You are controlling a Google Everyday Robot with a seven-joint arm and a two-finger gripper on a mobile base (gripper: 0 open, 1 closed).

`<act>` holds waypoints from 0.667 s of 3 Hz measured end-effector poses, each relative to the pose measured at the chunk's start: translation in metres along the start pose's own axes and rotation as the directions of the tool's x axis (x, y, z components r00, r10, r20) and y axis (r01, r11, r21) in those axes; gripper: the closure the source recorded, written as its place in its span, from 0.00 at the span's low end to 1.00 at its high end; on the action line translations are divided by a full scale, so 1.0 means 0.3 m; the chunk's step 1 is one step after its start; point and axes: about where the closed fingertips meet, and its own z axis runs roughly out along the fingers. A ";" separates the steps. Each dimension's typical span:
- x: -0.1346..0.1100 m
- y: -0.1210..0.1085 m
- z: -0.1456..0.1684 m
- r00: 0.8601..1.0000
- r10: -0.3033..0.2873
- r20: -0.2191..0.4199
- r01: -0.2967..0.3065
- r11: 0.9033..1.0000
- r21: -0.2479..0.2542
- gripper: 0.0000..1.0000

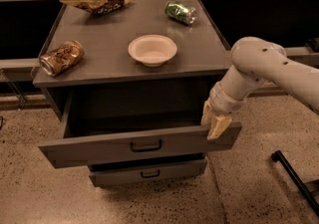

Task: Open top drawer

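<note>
One view only, so here goes: your top drawer sat pulled well out from under the cabinet top. Its dark box was showing, and the front hung over the lower drawer at 6 o'clock. Your gripper was at the front's upper right corner, roughly 3 o'clock from the black handle, touching the top edge. Clamped or loose, I couldn't tell. I'd say you were late in the pull itself. Next move, I reckon: a bit more straight pull toward 6 o'clock if travel's left, then release and lift clear.
</note>
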 end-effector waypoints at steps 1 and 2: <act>0.000 0.000 0.000 1.000 0.000 0.000 0.000 1.000 0.000 0.18; 0.002 0.003 0.005 1.000 0.002 0.002 -0.002 1.000 -0.005 0.00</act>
